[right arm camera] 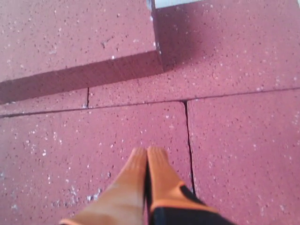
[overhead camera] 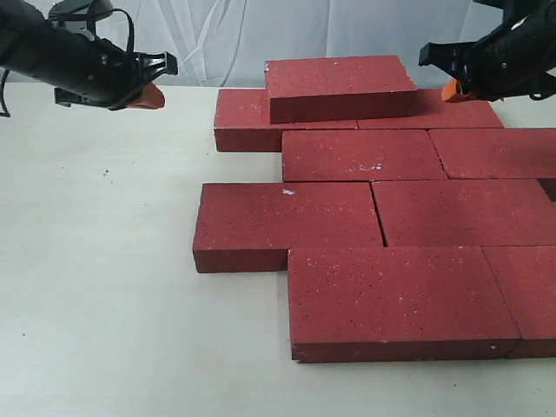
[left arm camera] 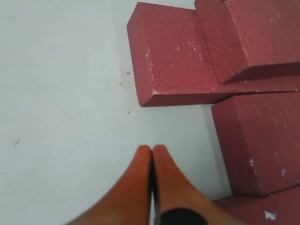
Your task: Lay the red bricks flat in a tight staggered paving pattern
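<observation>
- Red bricks (overhead camera: pixel 373 221) cover the tabletop (overhead camera: pixel 95 261) below and between the two pincers. They lie flat in four rows with tight seams, each row shifted sideways against the next.
- One stacked brick (overhead camera: pixel 340 87) rides on top of the far row, lying flat and bridging the seam of the two bricks under it. It sits between the pincers, nearer the right one, and in the right wrist view its edge shows just ahead of that pincer's tips.
- Left pincer (overhead camera: pixel 149 95) hangs in the air over bare tabletop, off to the outer side of the paved patch. Its orange tips are pressed together with nothing between them. The far row's end brick (left arm camera: pixel 173 56) lies ahead of it, apart and not touching.
- Right pincer (overhead camera: pixel 452 89) hovers above the far rows, tips squeezed together and empty as well. Beneath it is flat brick surface, with a seam between two bricks running just beside its tips.
</observation>
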`<move>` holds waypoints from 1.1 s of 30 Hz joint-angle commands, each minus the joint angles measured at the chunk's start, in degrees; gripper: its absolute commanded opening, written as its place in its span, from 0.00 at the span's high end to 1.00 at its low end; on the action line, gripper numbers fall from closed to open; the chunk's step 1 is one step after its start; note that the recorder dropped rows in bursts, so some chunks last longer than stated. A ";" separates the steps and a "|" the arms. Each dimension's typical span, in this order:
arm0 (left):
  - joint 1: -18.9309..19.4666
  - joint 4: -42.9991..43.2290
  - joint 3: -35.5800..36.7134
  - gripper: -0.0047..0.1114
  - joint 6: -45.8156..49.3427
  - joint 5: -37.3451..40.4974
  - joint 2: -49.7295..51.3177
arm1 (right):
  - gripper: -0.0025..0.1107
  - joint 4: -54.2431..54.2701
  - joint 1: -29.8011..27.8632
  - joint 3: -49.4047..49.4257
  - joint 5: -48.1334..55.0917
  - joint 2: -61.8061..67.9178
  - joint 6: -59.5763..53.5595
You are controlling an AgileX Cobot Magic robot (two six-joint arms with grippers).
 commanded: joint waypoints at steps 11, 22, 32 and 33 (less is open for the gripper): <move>-0.23 -4.58 -15.08 0.96 -1.23 -2.88 14.38 | 0.99 0.12 -1.31 -14.72 -0.45 12.50 2.50; -3.45 -7.87 -25.81 0.96 -1.23 -4.78 23.46 | 0.99 1.56 -2.66 -22.41 -4.35 21.06 3.65; -5.74 -13.01 -32.65 0.96 -1.23 -6.97 29.42 | 0.99 2.38 -2.66 -25.16 -10.26 26.29 3.69; -5.91 -13.59 -33.14 0.96 -1.23 -6.87 29.92 | 0.99 2.51 -2.66 -25.44 -10.59 26.73 3.69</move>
